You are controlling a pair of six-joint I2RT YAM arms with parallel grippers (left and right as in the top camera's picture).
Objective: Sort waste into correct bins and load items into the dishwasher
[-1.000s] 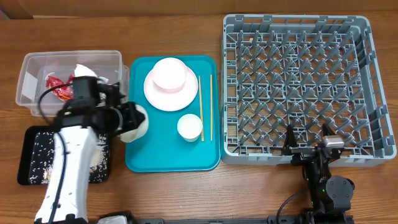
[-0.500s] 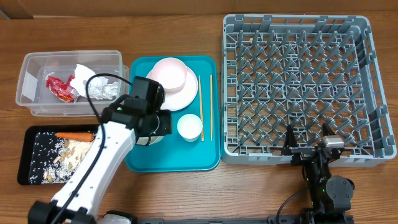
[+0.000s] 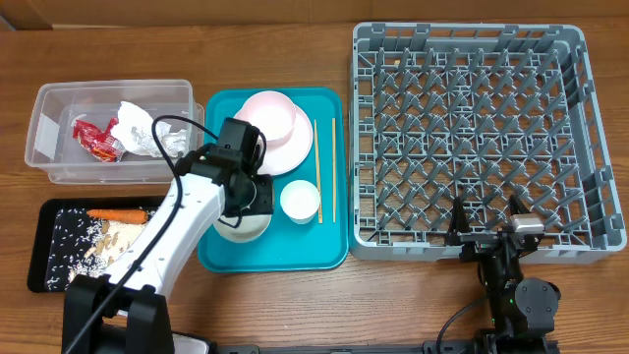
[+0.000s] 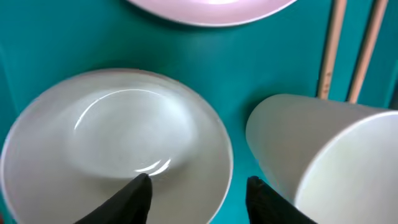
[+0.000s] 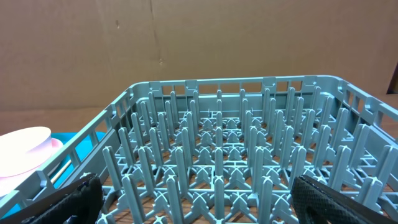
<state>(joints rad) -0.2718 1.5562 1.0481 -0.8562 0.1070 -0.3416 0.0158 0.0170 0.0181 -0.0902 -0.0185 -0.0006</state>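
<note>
Left arm [image 3: 167, 241] stretched diagonally forward, wrist pitched down; left gripper [image 4: 199, 190] fingers spread apart. Right arm [image 3: 521, 295] folded low; right gripper [image 5: 199, 196] fingers wide apart, level.

My bench is a brown wooden table [image 3: 295, 305] with a plain grain running side to side. Behind it, in my right wrist view, stands a flat wall of tan cardboard [image 5: 199, 43]. The light is even and soft, with faint shadows.

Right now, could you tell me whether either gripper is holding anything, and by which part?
Nothing is held: the left gripper is open astride the bowl rim; the right gripper is open too.
</note>
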